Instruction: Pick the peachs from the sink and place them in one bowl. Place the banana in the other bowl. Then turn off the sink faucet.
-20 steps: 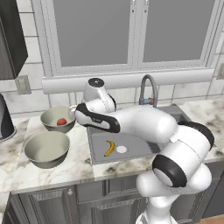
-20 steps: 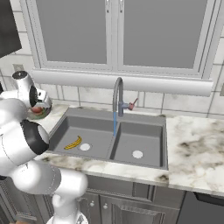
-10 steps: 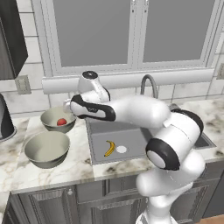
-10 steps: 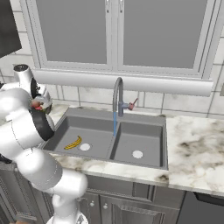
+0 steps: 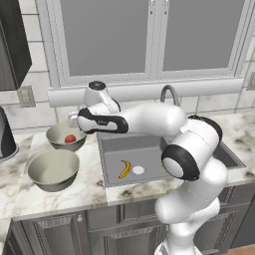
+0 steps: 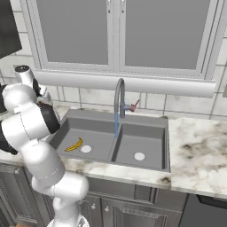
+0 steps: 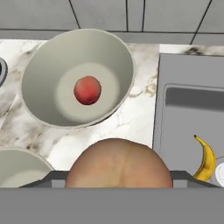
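Red-orange peach (image 7: 119,162) sits clamped in the gripper (image 5: 74,120), at five o'clock from the smaller bowl (image 7: 43,65) holding the other peach (image 7: 87,90); banana (image 7: 206,160) lies in the sink (image 7: 183,113).

base views flank the sink (image 5: 149,149), hand view looks straight down, close

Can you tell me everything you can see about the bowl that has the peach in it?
The far bowl is round, deep and glossy grey-beige, like glazed pottery. It stands upright on the marble counter, left of the sink, behind its empty twin bowl, near the wall. One small red-orange peach lies on its bottom, near the middle. The gripper, holding a second peach, hangs beside and above the bowl without touching it.
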